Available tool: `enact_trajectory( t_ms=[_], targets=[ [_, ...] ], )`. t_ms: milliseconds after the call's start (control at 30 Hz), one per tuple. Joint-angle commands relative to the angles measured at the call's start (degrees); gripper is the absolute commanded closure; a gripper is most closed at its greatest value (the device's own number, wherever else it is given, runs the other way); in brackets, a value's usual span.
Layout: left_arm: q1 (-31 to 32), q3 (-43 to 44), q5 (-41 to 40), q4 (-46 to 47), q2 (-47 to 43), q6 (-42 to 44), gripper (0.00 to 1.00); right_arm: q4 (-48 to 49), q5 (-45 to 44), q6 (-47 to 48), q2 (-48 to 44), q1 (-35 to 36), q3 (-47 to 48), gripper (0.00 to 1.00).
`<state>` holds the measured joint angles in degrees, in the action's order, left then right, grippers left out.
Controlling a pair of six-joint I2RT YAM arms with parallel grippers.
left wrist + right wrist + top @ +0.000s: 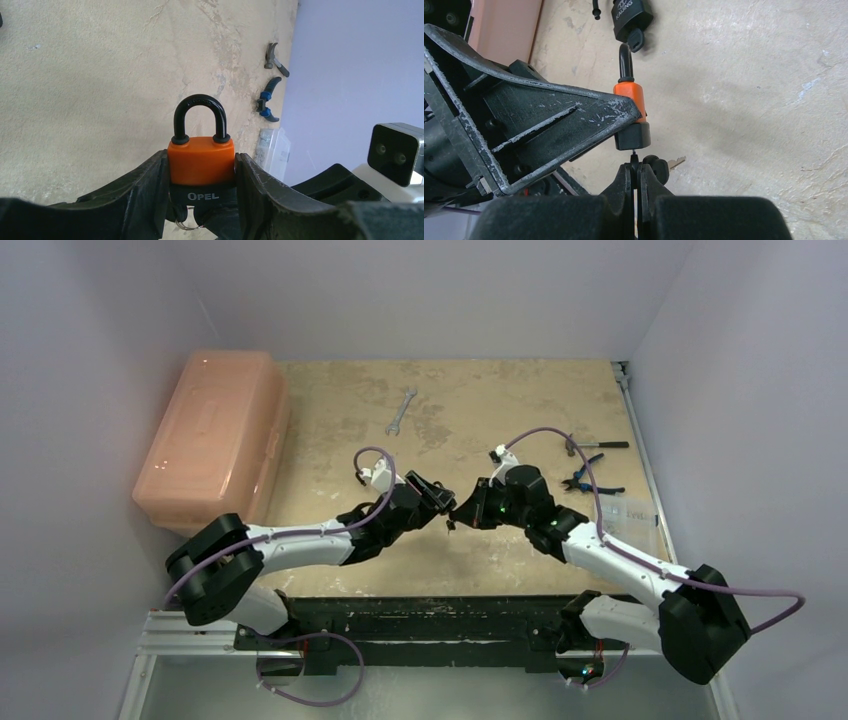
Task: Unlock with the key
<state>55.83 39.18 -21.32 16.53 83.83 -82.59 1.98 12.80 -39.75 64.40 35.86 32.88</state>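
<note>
An orange padlock with a black shackle and a black base marked OPEL is clamped upright between my left gripper's fingers. Both shackle legs sit in the body. In the right wrist view the padlock hangs above my right gripper, which is shut on a key. The key's tip is at the underside of the lock's base. A second key on the same ring sticks out beside it. In the top view the two grippers, left and right, meet above the table's middle.
A pink plastic box stands at the far left. A wrench lies at the back. A hammer, blue-handled pliers and a clear packet lie along the right edge.
</note>
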Motion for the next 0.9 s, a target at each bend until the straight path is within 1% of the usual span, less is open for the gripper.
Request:
enact_trajectory(
  t_ms=[0, 333, 867],
  targets=[
    [2.6, -0.8, 11.1, 7.9, -4.1, 1.0, 1.0, 13.1, -1.6, -2.9, -0.5, -1.9, 4.4, 1.0],
    [2.7, -4.3, 11.2, 13.5, -6.9, 1.2, 1.0, 15.4, 0.4, -5.6, -0.2, -3.0, 4.2, 1.0],
    [2.8, -9.6, 13.3, 28.6, -9.7, 1.6, 1.0, 23.0, 8.0, -11.5, 0.7, -7.2, 1.5, 1.0]
  ],
)
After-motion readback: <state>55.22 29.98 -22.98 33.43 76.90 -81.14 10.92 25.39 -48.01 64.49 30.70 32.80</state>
